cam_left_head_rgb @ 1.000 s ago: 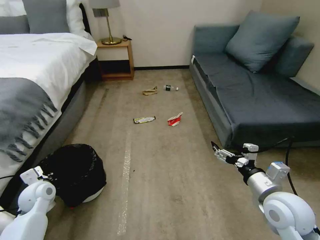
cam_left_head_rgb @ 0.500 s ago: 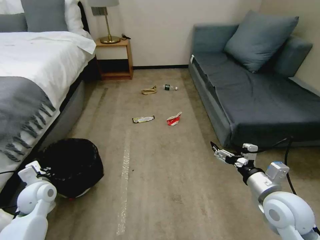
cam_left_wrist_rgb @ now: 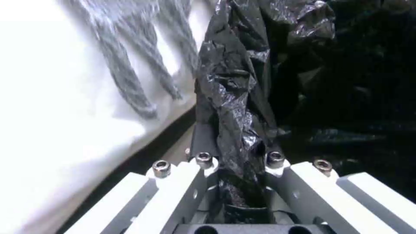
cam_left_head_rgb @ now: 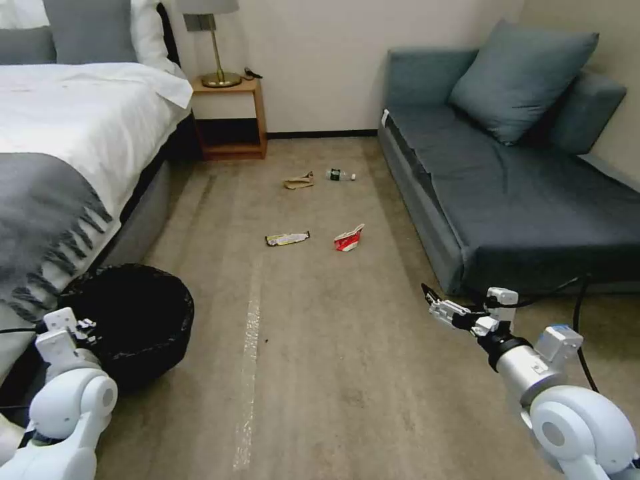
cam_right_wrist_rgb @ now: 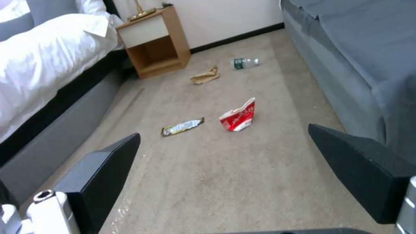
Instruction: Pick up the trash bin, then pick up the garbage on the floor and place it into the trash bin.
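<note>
- The left gripper [cam_left_wrist_rgb: 236,162] is clamped on the rim of the trash bin [cam_left_head_rgb: 130,320]. In the left wrist view you can see a fold of the crinkly black bag [cam_left_wrist_rgb: 234,97] squeezed right between the fingers.
- The bin sits low at the robot's left, tucked against the bed [cam_left_head_rgb: 73,147], just under the grey fringed throw [cam_left_head_rgb: 47,227]. Can't tell whether its base is touching the floor [cam_left_head_rgb: 320,347] or not.
- The right gripper [cam_left_head_rgb: 433,303] hangs over bare carpet near the front corner of the sofa [cam_left_head_rgb: 507,200]. Its black fingers [cam_right_wrist_rgb: 104,169] are spread wide with nothing between them.
- All four bits of garbage are lying on the floor out ahead, well apart from both grippers and the bin.
- The red-and-white carton [cam_left_head_rgb: 349,239] and the snack wrapper [cam_left_head_rgb: 287,238] are the closer pair, near each other with the wrapper on the robot's left.
- The crumpled paper [cam_left_head_rgb: 299,181] and the small bottle [cam_left_head_rgb: 341,175] are further back, close to the nightstand [cam_left_head_rgb: 230,120], bottle on the sofa side.
- The nightstand has a brass lamp [cam_left_head_rgb: 215,47] on it.
</note>
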Robot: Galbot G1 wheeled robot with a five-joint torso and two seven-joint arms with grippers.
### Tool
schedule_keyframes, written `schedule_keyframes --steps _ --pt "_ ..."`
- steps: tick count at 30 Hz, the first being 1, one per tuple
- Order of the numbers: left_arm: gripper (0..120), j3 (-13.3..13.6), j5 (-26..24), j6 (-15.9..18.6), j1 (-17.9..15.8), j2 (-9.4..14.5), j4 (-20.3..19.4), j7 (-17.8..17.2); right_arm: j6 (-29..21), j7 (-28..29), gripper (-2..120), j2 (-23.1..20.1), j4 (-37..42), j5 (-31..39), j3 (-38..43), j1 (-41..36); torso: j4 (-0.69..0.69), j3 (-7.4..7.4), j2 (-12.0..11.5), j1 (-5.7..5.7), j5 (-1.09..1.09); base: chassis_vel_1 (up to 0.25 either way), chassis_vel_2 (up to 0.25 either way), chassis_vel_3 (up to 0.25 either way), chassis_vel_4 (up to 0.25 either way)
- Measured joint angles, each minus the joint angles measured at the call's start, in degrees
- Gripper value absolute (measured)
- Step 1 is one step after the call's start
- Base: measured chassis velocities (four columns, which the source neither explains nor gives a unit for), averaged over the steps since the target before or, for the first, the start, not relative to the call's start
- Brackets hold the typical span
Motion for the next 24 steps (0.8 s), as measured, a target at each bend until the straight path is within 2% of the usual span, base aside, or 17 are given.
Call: schedule_keyframes --steps 5,24 --pt "7 -0.30 1.76 -0.96 0.95 -0.32 -0.49 0.54 0.11 -0.31 100 0.25 0.14 -0.52 -0.35 -0.49 0.00 0.00 0.00 0.00 -0.01 0.000 0.000 0.000 0.000" --pt "7 -0.46 1.73 -2.48 1.57 0.33 -0.35 1.12 1.06 -0.55 100 0.21 0.60 -1.91 -0.30 -1.51 0.01 0.00 0.00 0.00 -0.01 0.000 0.000 0.000 0.000"
